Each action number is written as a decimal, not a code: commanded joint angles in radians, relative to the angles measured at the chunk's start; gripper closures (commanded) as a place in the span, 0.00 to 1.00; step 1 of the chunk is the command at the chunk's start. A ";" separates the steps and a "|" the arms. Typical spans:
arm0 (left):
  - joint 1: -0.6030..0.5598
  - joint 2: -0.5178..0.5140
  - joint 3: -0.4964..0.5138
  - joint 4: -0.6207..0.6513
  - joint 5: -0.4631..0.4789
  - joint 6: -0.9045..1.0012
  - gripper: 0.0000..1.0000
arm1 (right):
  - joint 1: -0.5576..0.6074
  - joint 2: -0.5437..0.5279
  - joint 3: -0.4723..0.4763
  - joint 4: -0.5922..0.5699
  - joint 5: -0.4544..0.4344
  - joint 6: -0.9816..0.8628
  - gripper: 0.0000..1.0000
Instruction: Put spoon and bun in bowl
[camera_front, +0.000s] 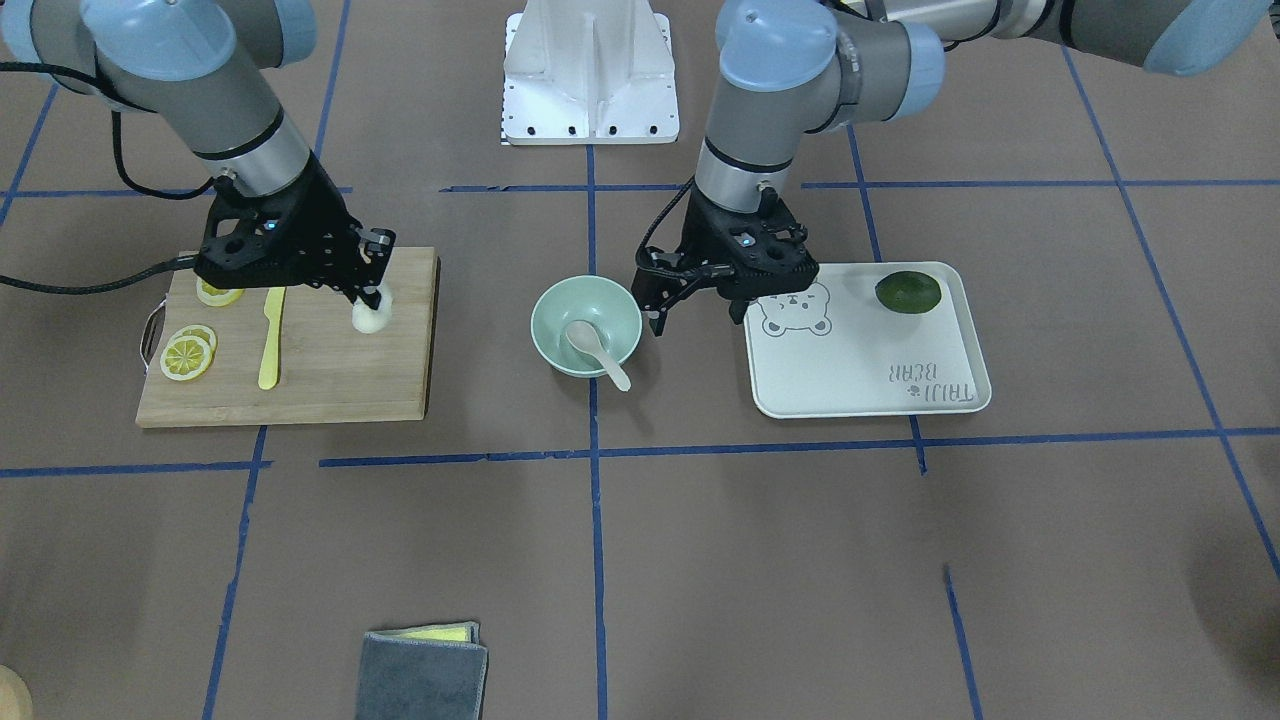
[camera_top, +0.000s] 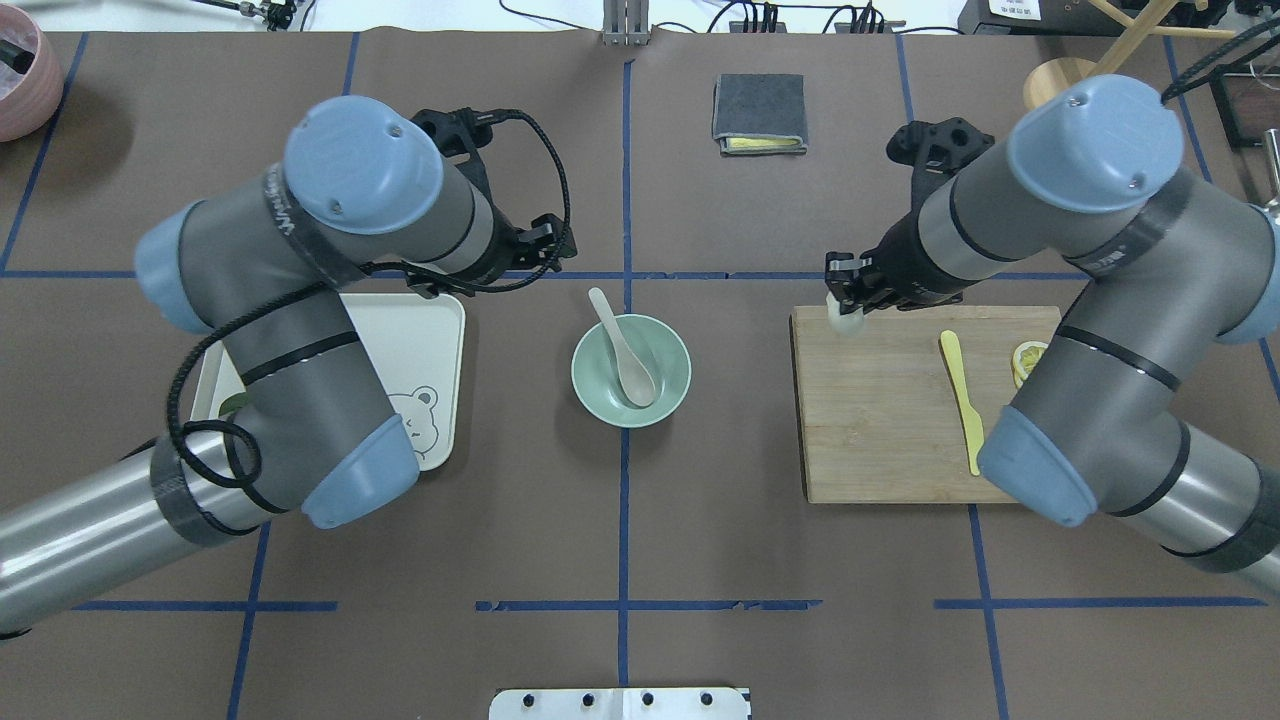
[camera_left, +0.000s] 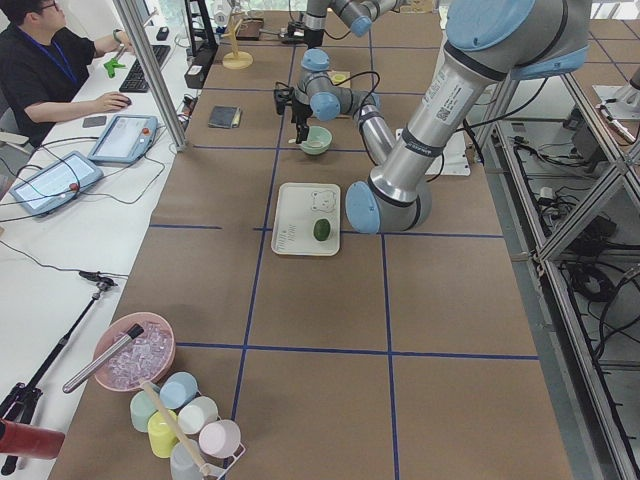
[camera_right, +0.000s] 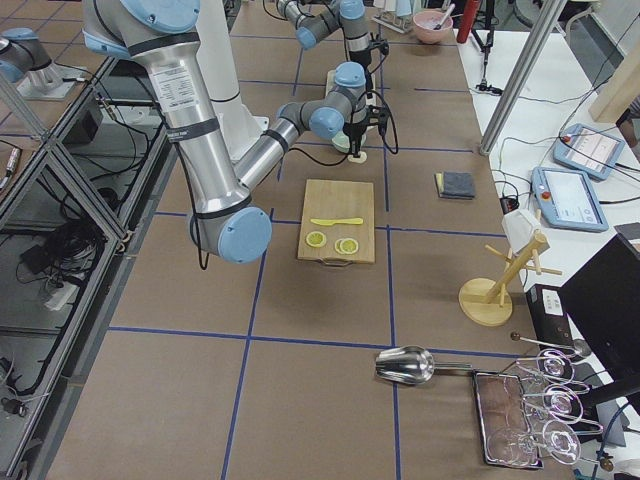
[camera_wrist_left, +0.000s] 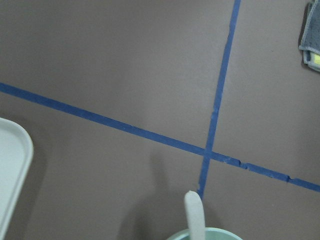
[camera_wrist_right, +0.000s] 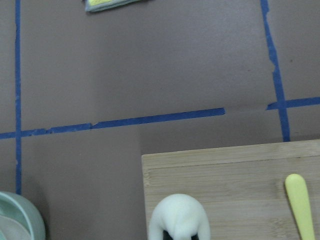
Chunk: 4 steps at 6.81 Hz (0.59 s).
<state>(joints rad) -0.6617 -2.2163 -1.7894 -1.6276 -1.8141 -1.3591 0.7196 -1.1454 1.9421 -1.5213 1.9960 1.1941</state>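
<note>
The mint-green bowl (camera_front: 548, 312) stands at the table's middle and also shows in the overhead view (camera_top: 592, 388). The pale spoon (camera_front: 592, 346) lies in it, its handle over the rim (camera_top: 624, 348). The white bun (camera_front: 371, 319) is held above the wooden cutting board's inner far corner (camera_top: 848, 320), low in the right wrist view (camera_wrist_right: 180, 216). My right gripper (camera_front: 372, 298) is closed around the bun and holds it in the air. My left gripper (camera_front: 695, 312) is open and empty, raised between the bowl and the white tray.
The cutting board (camera_front: 330, 390) carries a yellow knife (camera_front: 270, 335) and lemon slices (camera_front: 187, 355). The white tray (camera_front: 870, 395) holds a dark green avocado (camera_front: 908, 292). A folded grey cloth (camera_top: 760, 112) lies at the far side. The white robot base (camera_front: 590, 70) is behind the bowl.
</note>
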 joint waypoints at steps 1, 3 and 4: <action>-0.086 0.108 -0.152 0.060 -0.011 0.188 0.00 | -0.119 0.151 -0.091 -0.045 -0.106 0.114 1.00; -0.127 0.130 -0.192 0.126 -0.024 0.273 0.00 | -0.190 0.293 -0.242 -0.040 -0.172 0.163 1.00; -0.175 0.168 -0.215 0.129 -0.024 0.332 0.00 | -0.204 0.315 -0.283 -0.036 -0.174 0.165 1.00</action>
<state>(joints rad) -0.7903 -2.0822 -1.9790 -1.5135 -1.8363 -1.0939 0.5407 -0.8810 1.7265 -1.5607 1.8345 1.3470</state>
